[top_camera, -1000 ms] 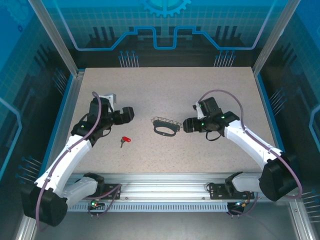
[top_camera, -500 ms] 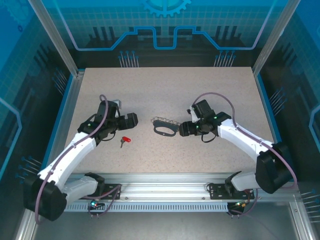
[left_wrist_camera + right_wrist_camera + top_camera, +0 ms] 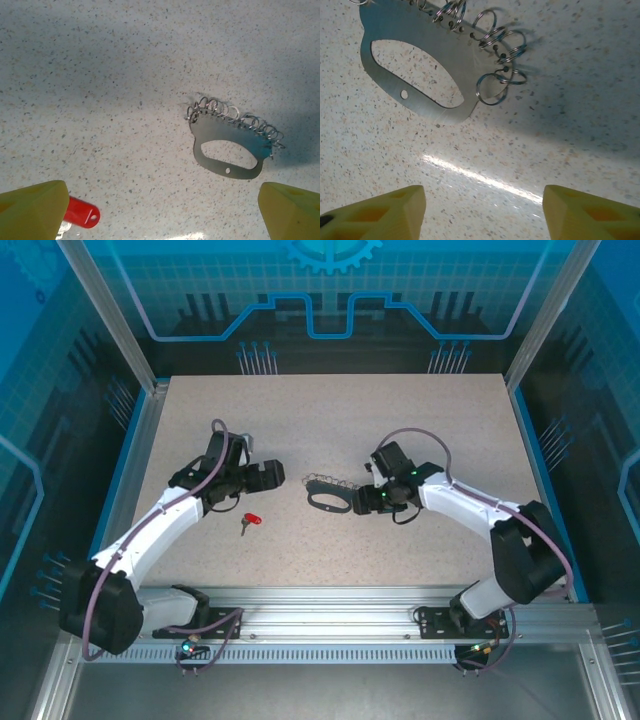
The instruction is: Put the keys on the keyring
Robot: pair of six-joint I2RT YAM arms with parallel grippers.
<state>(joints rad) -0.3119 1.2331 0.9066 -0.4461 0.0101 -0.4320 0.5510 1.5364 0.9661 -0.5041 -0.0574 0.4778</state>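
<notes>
Facing keyring (image 3: 440, 45): right gripper (image 3: 482, 200) seen open, empty; the edge at eleven o'clock should be pinched squarely.
Red key (image 3: 82, 215): left gripper (image 3: 162, 200) spread wide, empty.

Left arm (image 3: 150, 535) and right arm (image 3: 455, 502): white link covers, black joint housings. A grey-purple cable (image 3: 412, 431) loops along each. Green lights (image 3: 411, 477) mark joints. Fingers (image 3: 32, 210) are yellow wedges.

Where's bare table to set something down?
Free: table far half beyond the keyring; near strip between keyring and front rail. Crowded: centre band, with left pincer, key, keyring, right pincer close together.
</notes>
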